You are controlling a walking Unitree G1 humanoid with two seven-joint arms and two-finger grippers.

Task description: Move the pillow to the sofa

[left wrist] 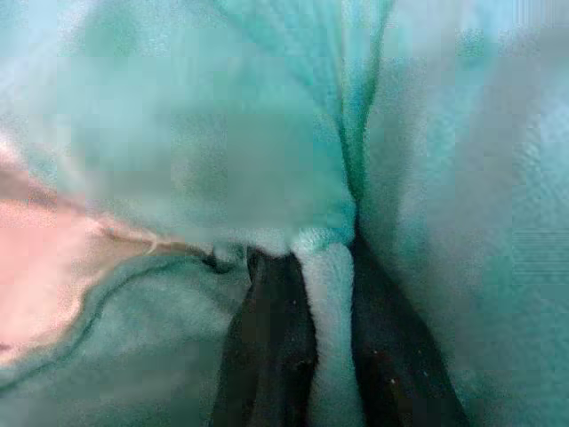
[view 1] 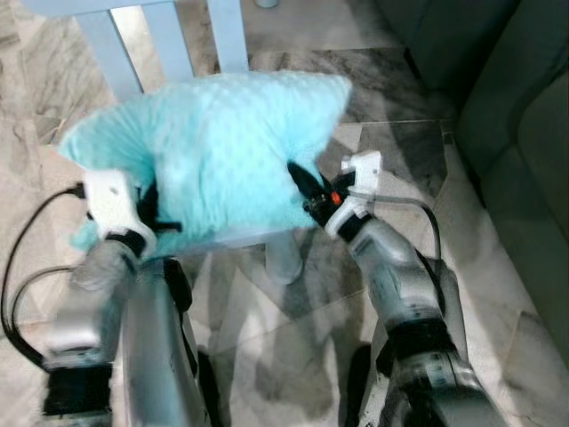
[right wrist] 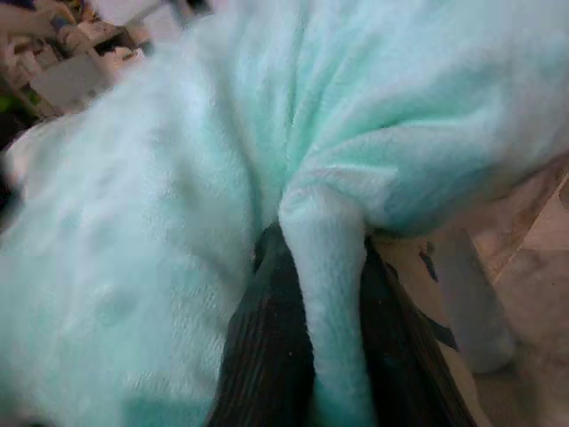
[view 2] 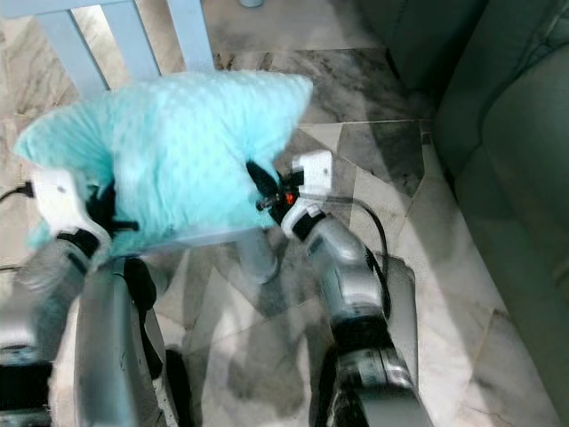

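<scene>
A fluffy turquoise pillow (view 1: 222,156) is held up between my two arms, just above the seat of a pale blue chair (view 1: 173,40). My left gripper (view 1: 149,212) is shut on a fold at the pillow's left side; in the left wrist view its black fingers (left wrist: 267,356) pinch a ridge of the plush pillow (left wrist: 324,267). My right gripper (view 1: 302,187) is shut on the pillow's right edge, and the right wrist view shows a fold of the pillow (right wrist: 324,294) squeezed between the fingers (right wrist: 262,356). The dark green sofa (view 1: 520,151) stands to my right.
The chair's back slats (view 1: 227,31) rise behind the pillow and one chair leg (view 1: 283,258) stands below it. Marble floor (view 1: 293,338) lies between my arms and the sofa. A black cable (view 1: 13,267) loops off my left arm.
</scene>
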